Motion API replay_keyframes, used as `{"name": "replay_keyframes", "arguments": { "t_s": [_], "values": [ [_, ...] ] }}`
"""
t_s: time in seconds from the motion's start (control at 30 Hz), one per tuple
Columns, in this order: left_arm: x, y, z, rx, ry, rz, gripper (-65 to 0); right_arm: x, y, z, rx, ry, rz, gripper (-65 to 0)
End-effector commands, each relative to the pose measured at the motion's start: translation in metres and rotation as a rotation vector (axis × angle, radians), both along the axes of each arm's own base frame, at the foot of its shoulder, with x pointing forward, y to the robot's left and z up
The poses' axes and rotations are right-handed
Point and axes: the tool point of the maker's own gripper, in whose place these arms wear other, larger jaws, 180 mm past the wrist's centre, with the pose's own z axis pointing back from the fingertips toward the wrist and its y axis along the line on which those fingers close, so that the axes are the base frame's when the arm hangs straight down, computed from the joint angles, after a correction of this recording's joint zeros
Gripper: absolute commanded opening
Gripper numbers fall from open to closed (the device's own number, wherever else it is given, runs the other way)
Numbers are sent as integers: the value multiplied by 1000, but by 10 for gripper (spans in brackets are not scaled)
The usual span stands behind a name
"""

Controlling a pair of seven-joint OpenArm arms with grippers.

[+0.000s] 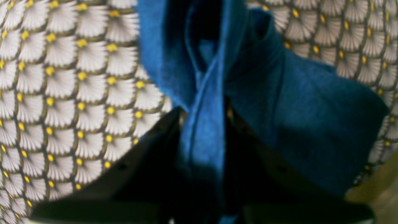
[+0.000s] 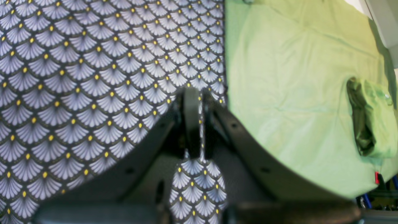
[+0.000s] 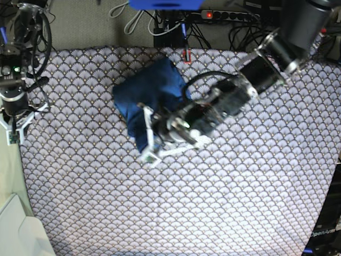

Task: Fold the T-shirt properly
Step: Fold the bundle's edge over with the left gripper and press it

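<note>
Scallop-patterned table cover [image 1: 77,93] in purple-grey with yellow dots fills the left wrist view behind and to both sides of the left gripper [image 1: 203,124], whose dark fingers [image 1: 146,155] rise from the bottom edge and close narrowly on a bunched strip of the T-shirt [image 1: 311,118]. The blue cloth runs up between the jaws, twists just ahead of the tips, and spreads beyond them and to the right as a rumpled mass; the view is blurred, so finer folds cannot be told. Over in the right wrist view, the same table cover [image 2: 77,93] lies beneath and left of the right gripper [image 2: 200,121], whose jaws stand almost together with only a thin slit between them and nothing caught in it. Just right of the tips the cover ends at a light green cloth [image 2: 295,93] that hangs past the edge. From the base view, the table cover [image 3: 213,202] spans nearly the whole frame. The T-shirt [image 3: 152,90] lies as a compact blue bundle directly ahead of and under the left gripper [image 3: 148,141], which holds a gripped part of it up above the table. The right gripper [image 3: 15,125] sits at the far side edge of the table, well apart from the shirt, pointing down at bare cover.
</note>
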Motion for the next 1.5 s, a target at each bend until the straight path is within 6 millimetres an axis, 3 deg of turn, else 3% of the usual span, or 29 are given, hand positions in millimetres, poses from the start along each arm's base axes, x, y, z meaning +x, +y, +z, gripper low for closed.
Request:
{"name": "replay_keyframes", "arguments": {
  "t_s": [0.0, 0.23, 0.47, 0.53, 0.63, 0.83, 0.97, 1.2, 1.47],
  "values": [
    [7, -15, 16, -18, -63, -36, -649, 5, -1, 14, -19, -43, 15, -650],
    [-6, -30, 12, 17, -95, -111, -649, 5, -1, 13, -20, -40, 14, -650],
    [-11, -42, 57, -98, -222, -173, -650, 7, 0, 13, -18, -42, 17, -650],
    [-12, -43, 62, -107, -227, -176, -650, 7, 0, 13, -17, -44, 16, -650],
    [-11, -41, 59, -94, -223, -170, -650, 7, 0, 13, -16, -44, 17, -650],
    [15, -10, 24, 66, -256, -128, -650, 7, 1, 11, -14, -39, 17, -650],
    [23, -13, 20, 84, -327, -223, -650, 5, 1, 10, -11, -36, 18, -650],
    [39, -10, 3, 212, -389, -242, -650, 5, 1, 10, -12, -34, 18, -650],
    [45, -24, 7, 259, -449, -262, -650, 5, 1, 9, -12, -32, 19, -650]
  ]
}}
